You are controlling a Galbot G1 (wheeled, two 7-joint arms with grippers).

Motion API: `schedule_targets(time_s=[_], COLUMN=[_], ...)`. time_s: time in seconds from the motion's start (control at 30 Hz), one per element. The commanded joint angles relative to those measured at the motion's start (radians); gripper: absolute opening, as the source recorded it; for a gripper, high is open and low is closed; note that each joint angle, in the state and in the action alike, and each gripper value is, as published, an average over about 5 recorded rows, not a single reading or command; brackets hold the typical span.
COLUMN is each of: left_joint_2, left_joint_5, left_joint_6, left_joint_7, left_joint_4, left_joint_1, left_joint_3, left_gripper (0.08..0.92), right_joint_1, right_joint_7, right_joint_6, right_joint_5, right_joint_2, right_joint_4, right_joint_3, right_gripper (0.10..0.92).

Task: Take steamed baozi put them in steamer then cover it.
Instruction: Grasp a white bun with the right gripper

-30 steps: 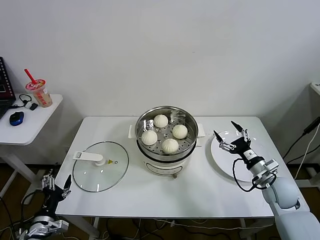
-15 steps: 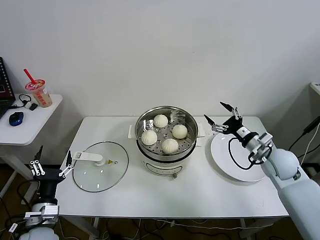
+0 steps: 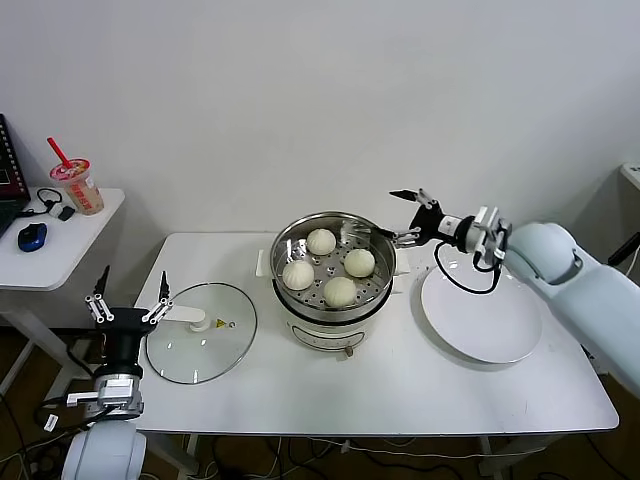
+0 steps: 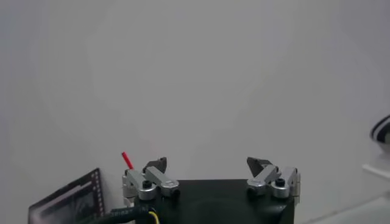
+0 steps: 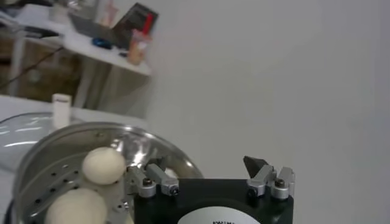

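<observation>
The steamer point(image 3: 335, 262) stands at the table's middle, uncovered, with several off-white baozi point(image 3: 340, 291) on its perforated tray. Its glass lid point(image 3: 201, 345) with the white handle lies flat on the table to the left. My right gripper point(image 3: 402, 215) hovers just off the steamer's right rim, pointing at it, open and holding nothing. In the right wrist view the steamer point(image 5: 73, 158) and a baozi point(image 5: 103, 164) lie just beyond the open gripper point(image 5: 204, 164). My left gripper point(image 3: 131, 290) points up at the table's left edge beside the lid, open and holding nothing; its wrist view shows the gripper point(image 4: 207, 164) against the wall.
A bare white plate point(image 3: 480, 315) lies right of the steamer, under my right forearm. A side table point(image 3: 60, 265) at far left carries a drink cup point(image 3: 78, 185) and a blue mouse point(image 3: 33, 236).
My right gripper swung from above the plate up and left to the steamer's right rim. My left gripper rose from near the table's front left corner to beside the lid.
</observation>
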Motion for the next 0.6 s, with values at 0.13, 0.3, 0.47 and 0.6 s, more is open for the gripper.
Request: schedule_targets(time_s=[0.13,0.3,0.47,0.6], left_joint_2=[0.000,0.000,-0.007,-0.026], left_joint_5=[-0.012,-0.004,0.006,0.046], left_joint_6=[0.020,0.033,0.046,0.063], left_joint_7=[0.014,0.026,0.028,0.009], left_joint_4=[-0.001,0.010,0.031,0.040], left_joint_1=[-0.044,-0.051,-0.072,-0.101], left_joint_3=[0.038,0.033,0.042,0.044], left_gripper=[0.823,0.823,0.823,0.823], right_joint_1=[0.792,0.934,0.989,0.983], right_joint_7=[-0.260,-0.384,-0.455,-0.474], right_joint_6=[-0.055,-0.043,-0.040,-0.044], right_joint_5=[0.232,0.269,0.295,0.304], right_joint_2=[0.169,0.303,0.435,0.523], right_joint_4=[-0.264,-0.389,-0.501,-0.559], right_joint_3=[-0.904,-1.102,-1.240,-1.278], right_gripper=[0.823,0.823,0.823,0.823])
